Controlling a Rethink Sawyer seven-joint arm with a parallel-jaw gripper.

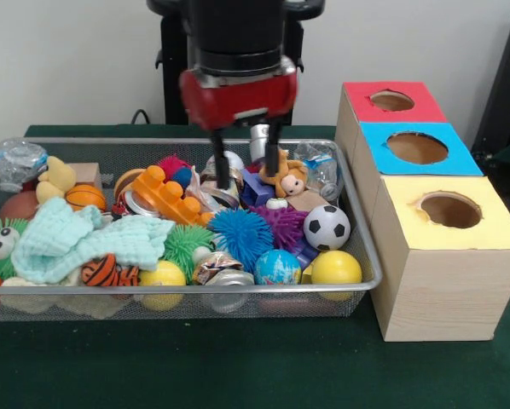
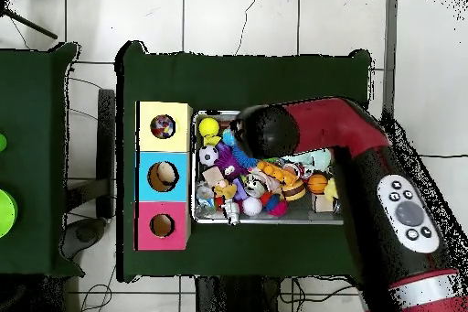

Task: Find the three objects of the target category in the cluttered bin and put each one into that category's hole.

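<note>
In the front view the arm (image 1: 238, 51) comes straight down from the top centre of the frame, its red wrist block level with the far rim of the bin (image 1: 370, 256). The claw (image 1: 247, 170) points down into the bin's upper middle, its two thin black fingers (image 1: 219, 158) spread apart with nothing between them: it is released. The left finger tip reaches down to a crushed silver can (image 1: 223, 192); the right one ends just above a small stuffed animal (image 1: 283, 177).

The bin sits on the green worktop (image 1: 238, 366), filling the left and centre of the frame. It is heaped with toys: a pale green cloth (image 1: 84, 239) at lower left, an orange building block (image 1: 164, 194), a blue spiky ball (image 1: 240, 236), a soccer ball (image 1: 327, 227) and a yellow ball (image 1: 336, 267) near the right rim.

Just right of the bin stand three boxes in a row, each with a round hole on top: red (image 1: 390, 100), blue (image 1: 417, 146) and yellow (image 1: 449, 211).

In the overhead view the arm (image 2: 366, 157) enters from the lower right and bends left over the bin (image 2: 216, 113), hiding much of it.
</note>
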